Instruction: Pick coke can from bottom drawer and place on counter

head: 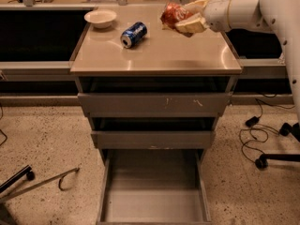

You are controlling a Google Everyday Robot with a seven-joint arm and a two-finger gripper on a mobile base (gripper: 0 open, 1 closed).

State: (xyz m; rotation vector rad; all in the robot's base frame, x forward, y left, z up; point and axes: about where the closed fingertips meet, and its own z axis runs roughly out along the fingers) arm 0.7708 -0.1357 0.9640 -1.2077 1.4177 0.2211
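The coke can [171, 14], red-orange with white markings, is held between the cream fingers of my gripper [187, 16] over the back right part of the counter [159, 55]. The gripper is shut on the can, and the white arm reaches in from the upper right. The can does not touch the counter. The bottom drawer [154, 204] is pulled out at the bottom of the view, with a bare grey floor.
A blue can [134, 34] lies on its side on the counter, with a white bowl [100, 18] behind it at the left. The two upper grey drawers [150, 104] are nearly closed. Black cables and a wheeled base [267, 149] lie on the floor at right, a bent metal bar [42, 184] at left.
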